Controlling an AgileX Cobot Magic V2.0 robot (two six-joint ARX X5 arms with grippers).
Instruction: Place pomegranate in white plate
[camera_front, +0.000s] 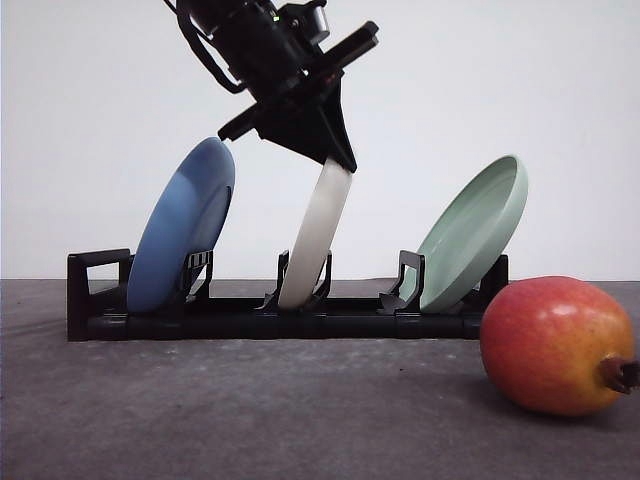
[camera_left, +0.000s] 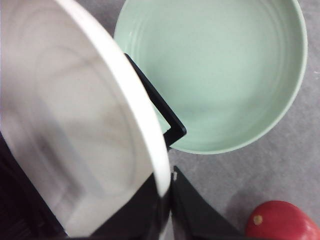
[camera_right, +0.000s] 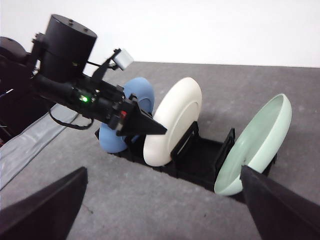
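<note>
Nearest, the glossy red-and-orange pomegranate (camera_front: 555, 345) lies on the bare grey tabletop (camera_front: 250, 410) at front right, close to the rack's right end, open surface all to its left. Behind it, the black slotted plastic rack (camera_front: 95, 300) holds three leaning plates: blue (camera_front: 180, 225), off-white round plate (camera_front: 318, 235), pale green (camera_front: 475, 230). No writing is legible. The left gripper (camera_front: 335, 160) angles down, clamped on the white plate's upper rim. The right gripper (camera_right: 160, 210) has its fingers spread wide apart.

— Light is bright and even; the glossy red pomegranate (camera_front: 555, 345) drops a soft shadow just beneath itself.

— The smooth off-white round plate (camera_left: 75, 125) looks blurred (wrist view), with grey reflections.
</note>
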